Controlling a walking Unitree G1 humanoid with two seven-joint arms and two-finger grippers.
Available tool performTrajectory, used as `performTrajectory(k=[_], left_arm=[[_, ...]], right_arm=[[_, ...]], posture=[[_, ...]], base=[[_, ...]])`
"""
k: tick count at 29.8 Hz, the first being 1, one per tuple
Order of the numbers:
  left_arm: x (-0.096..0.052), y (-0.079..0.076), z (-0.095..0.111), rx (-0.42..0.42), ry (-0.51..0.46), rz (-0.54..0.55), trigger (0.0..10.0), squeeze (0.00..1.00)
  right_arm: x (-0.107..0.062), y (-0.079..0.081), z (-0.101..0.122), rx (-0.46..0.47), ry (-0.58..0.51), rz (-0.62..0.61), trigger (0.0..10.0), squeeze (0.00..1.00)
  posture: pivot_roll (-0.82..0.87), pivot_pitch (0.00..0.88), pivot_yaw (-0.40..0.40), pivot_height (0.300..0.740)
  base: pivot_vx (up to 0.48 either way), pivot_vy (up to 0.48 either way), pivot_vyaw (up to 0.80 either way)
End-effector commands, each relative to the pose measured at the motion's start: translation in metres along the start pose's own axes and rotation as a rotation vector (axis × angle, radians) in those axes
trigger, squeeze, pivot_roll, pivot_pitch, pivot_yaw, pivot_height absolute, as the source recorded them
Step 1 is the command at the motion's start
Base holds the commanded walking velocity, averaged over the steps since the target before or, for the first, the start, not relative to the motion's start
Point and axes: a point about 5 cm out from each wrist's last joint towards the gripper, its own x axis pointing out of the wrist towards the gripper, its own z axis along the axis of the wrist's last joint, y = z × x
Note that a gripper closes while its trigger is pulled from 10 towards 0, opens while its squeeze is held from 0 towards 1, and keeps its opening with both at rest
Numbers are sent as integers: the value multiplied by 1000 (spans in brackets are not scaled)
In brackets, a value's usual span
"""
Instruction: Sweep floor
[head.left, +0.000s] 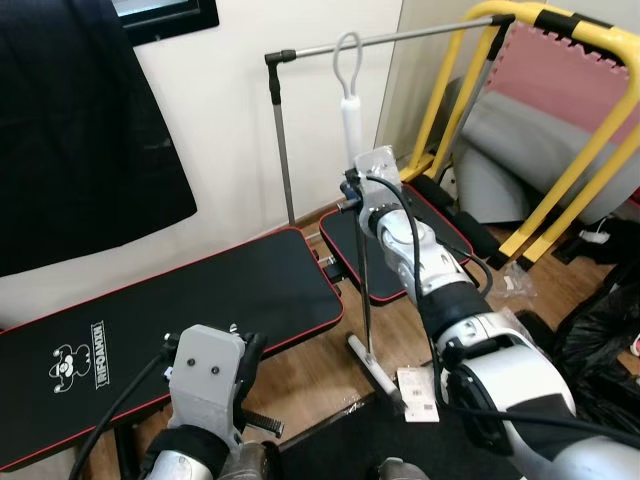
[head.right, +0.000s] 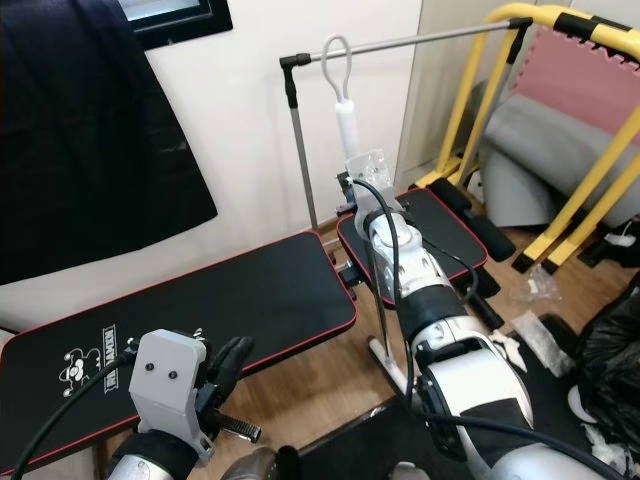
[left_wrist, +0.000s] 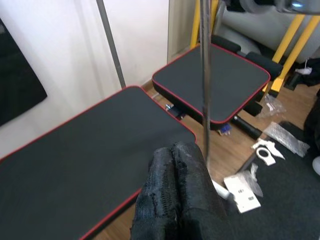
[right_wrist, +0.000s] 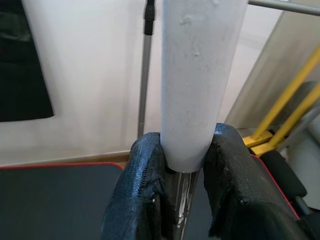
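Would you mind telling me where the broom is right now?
The broom stands upright at centre in the head views, clamped at its white grip by the right gripper, its head on the wooden floor beside the black bench.

broom head partly behind right arm

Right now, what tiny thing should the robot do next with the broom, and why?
Probably bring the left gripper over to the metal pole. Its fingers are together beside the pole, gripping nothing, while the right gripper holds the white handle alone. Two grips should steer the sweeping better.
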Motion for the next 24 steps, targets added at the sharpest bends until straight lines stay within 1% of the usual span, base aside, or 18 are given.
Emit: performTrajectory(k=[1,2,3,4,5,6,7,11,13,15,16,17,18,19,21,22,23,24], left_arm=[[-4,-1,0,7,24,6,10000,0],[-4,-1,0,7,24,6,10000,0],[-6,-1,0,6,28,5,10000,0],[-6,-1,0,6,28,5,10000,0],[-8,-2,1,4,32,3,10000,0],[-8,-2,1,4,32,3,10000,0],[-11,-3,2,1,37,2,10000,0],[-13,-4,3,0,39,2,10000,0],[-15,-5,4,-6,43,4,10000,0],[-16,-5,5,-8,43,5,10000,0],[-17,-5,6,-10,44,6,10000,0],[-17,-5,6,-10,44,6,10000,0],[-17,-5,7,-12,44,7,10000,0],[-17,-5,7,-12,44,7,10000,0],[-18,-6,8,-13,45,9,10000,0],[-18,-6,8,-13,45,9,10000,0],[-19,-6,8,-14,45,10,10000,0],[-19,-7,9,-14,45,12,10000,0]], right_arm=[[4,4,21,-13,-96,-22,10000,0],[4,4,21,-13,-96,-22,10000,0],[4,10,24,13,-112,-14,10000,0],[4,10,24,13,-112,-14,10000,0],[5,15,27,45,-133,-9,10000,0],[5,15,27,45,-133,-9,10000,0],[6,20,33,80,-172,-3,10000,0],[6,22,35,85,-197,-3,10000,0],[5,21,43,66,-277,-70,10000,0],[5,24,45,44,-292,-63,10000,0],[5,29,42,27,-286,-44,10000,0],[5,29,42,27,-286,-44,10000,0],[5,33,38,-3,-266,-20,10000,0],[5,33,38,-3,-266,-20,10000,0],[4,35,33,-52,-258,-19,10000,0],[4,35,33,-52,-258,-19,10000,0],[4,34,30,-47,-247,-48,10000,882],[4,34,27,-59,-239,-46,10000,1000]], posture=[[56,279,-46,740],[56,279,-46,740],[61,285,-46,740],[61,285,-46,740],[65,294,-46,740],[65,294,-46,740],[69,307,-48,740],[69,307,-48,740],[73,323,-54,740],[76,326,-57,740],[79,329,-57,740],[79,329,-57,740],[82,329,-58,740],[82,329,-58,740],[83,330,-59,740],[83,330,-59,740],[85,332,-60,740],[85,332,-61,740]], base=[[0,0,0],[0,0,0],[0,0,0],[0,0,0],[0,0,0],[0,0,0],[0,0,0],[0,0,0],[0,0,0],[0,0,0],[0,0,0],[0,0,0],[0,0,0],[0,0,0],[0,0,0],[0,0,0],[0,0,0],[0,0,0]])
